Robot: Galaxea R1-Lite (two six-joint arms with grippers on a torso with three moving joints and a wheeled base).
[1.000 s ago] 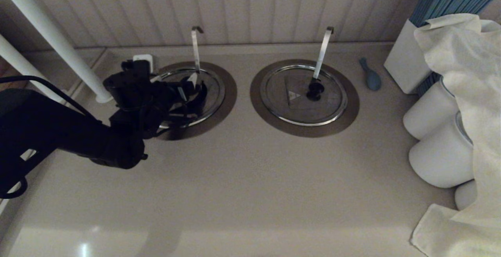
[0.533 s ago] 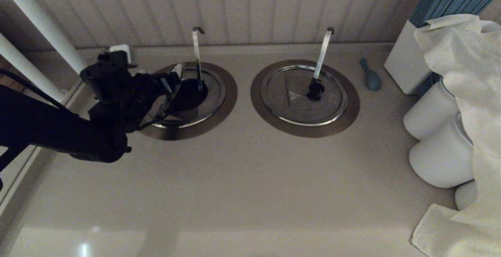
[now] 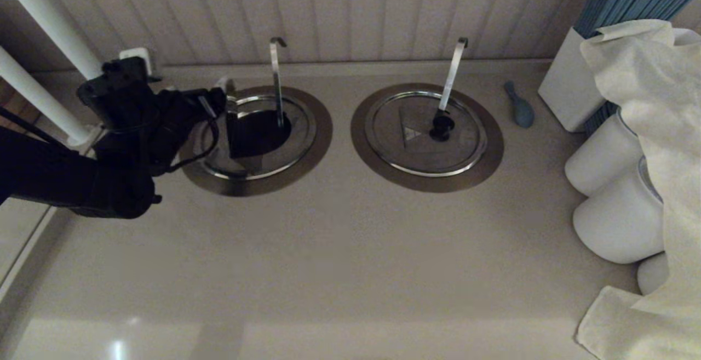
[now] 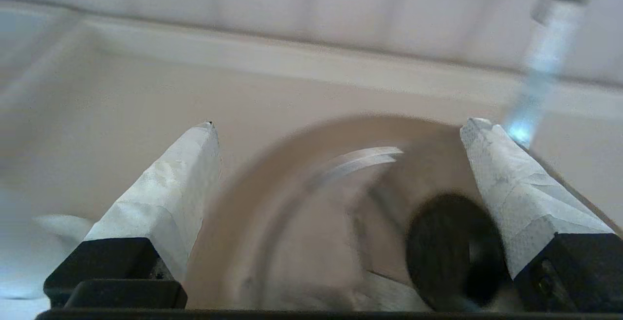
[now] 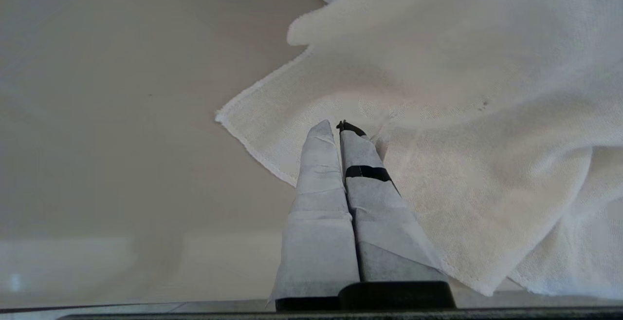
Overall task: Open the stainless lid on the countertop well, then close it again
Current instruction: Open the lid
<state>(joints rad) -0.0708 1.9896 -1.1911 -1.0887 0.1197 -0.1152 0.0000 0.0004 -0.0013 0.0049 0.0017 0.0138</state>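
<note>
The countertop well (image 3: 309,152) is the left steel ring, and its thin upright ladle handle (image 3: 276,75) rises from the hole. The stainless lid (image 3: 219,156) is folded along its line. One half is raised off the opening, so the dark hole (image 3: 254,132) shows. My left gripper (image 3: 219,100) is at the well's left edge, by the raised half. In the left wrist view that gripper (image 4: 336,125) is open, with the black knob (image 4: 452,252) blurred close beside one finger (image 4: 506,188). My right gripper (image 5: 338,126) is shut and empty, parked above a white towel (image 5: 438,115).
The twin lid (image 3: 424,132) with its slanted handle (image 3: 452,72) lies shut on the right ring. A blue spoon (image 3: 520,109), a white box of blue straws (image 3: 567,89), white canisters (image 3: 613,212) and a draped towel (image 3: 657,102) fill the right side. White posts (image 3: 55,31) stand far left.
My left arm has drawn back to the left. The lid's half was already up, and the dark opening already showed.
</note>
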